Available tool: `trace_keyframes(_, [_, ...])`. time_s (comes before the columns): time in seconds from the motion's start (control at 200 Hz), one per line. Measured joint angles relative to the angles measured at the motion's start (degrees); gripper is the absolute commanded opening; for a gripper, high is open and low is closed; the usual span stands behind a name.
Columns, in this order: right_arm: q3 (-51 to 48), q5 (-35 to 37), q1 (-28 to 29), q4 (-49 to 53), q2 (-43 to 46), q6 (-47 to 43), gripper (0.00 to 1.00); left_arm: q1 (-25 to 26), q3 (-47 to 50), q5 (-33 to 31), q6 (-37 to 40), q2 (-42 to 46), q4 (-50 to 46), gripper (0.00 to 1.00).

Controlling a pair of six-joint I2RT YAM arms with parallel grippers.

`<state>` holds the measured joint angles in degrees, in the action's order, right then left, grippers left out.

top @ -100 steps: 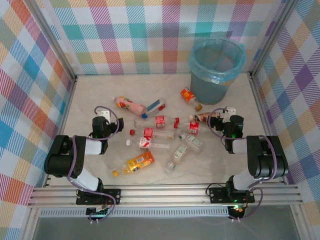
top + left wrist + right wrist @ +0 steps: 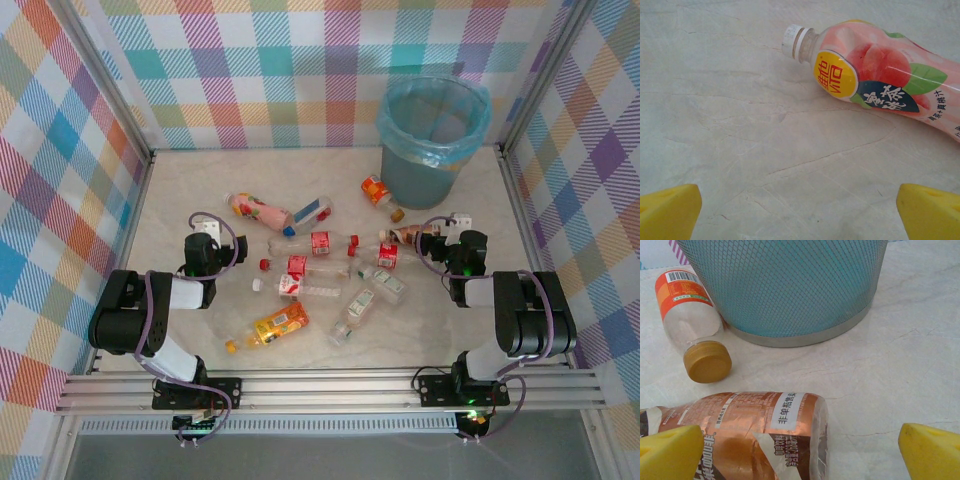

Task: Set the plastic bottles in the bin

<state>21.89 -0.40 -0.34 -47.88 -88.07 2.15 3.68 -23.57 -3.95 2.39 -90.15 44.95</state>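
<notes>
Overview of one pale marbled table [image 2: 180, 190] from above, the arm bases at the lower edge. One bin [image 2: 425, 182], grey with a light-blue liner, stands upright at the upper right. About eleven plastic bottles [image 2: 320, 243] lie on their sides across the centre of the frame, left of and below the bin. The middle ones crowd together, so the count is approximate. Singles: one peach bottle [image 2: 258, 210], one yellow-orange bottle [image 2: 278, 323], one orange-labelled bottle [image 2: 377, 190] just beside the bin, and one brown bottle [image 2: 405, 236].

The left wrist view adds the peach bottle's white cap and printed fruit label at the upper right. The left gripper [image 2: 797, 200] has its yellow fingertips [image 2: 670, 210] wide apart in the lower corners, over bare table.

The right wrist view adds the bin's mesh wall and metal base ring across the top, and the orange-labelled bottle's tan cap at the left. The right gripper [image 2: 800, 440] is likewise spread wide, clamped on nothing. The brown bottle lies at the lower left, next to one fingertip.
</notes>
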Motion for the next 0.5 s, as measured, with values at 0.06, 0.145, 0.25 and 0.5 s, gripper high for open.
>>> trace_keyframes(0.06, [0.0,-0.02,0.0,0.0,0.0,0.0,1.0,0.0,0.0,-0.02,0.0,0.0,0.0,1.0])
trace_keyframes(0.145, [0.0,-0.02,0.0,0.0,0.0,0.0,1.0,0.0,0.0,0.0,0.0,0.0,0.0,1.0])
trace_keyframes(0.25, [0.0,0.0,0.0,0.0,0.0,0.0,1.0,0.0,0.0,0.0,-0.02,0.0,0.0,1.0])
trace_keyframes(0.5, [0.0,0.52,0.0,0.28,0.2,0.02,1.0,0.0,-0.22,-0.04,-0.02,0.11,-0.76,0.99])
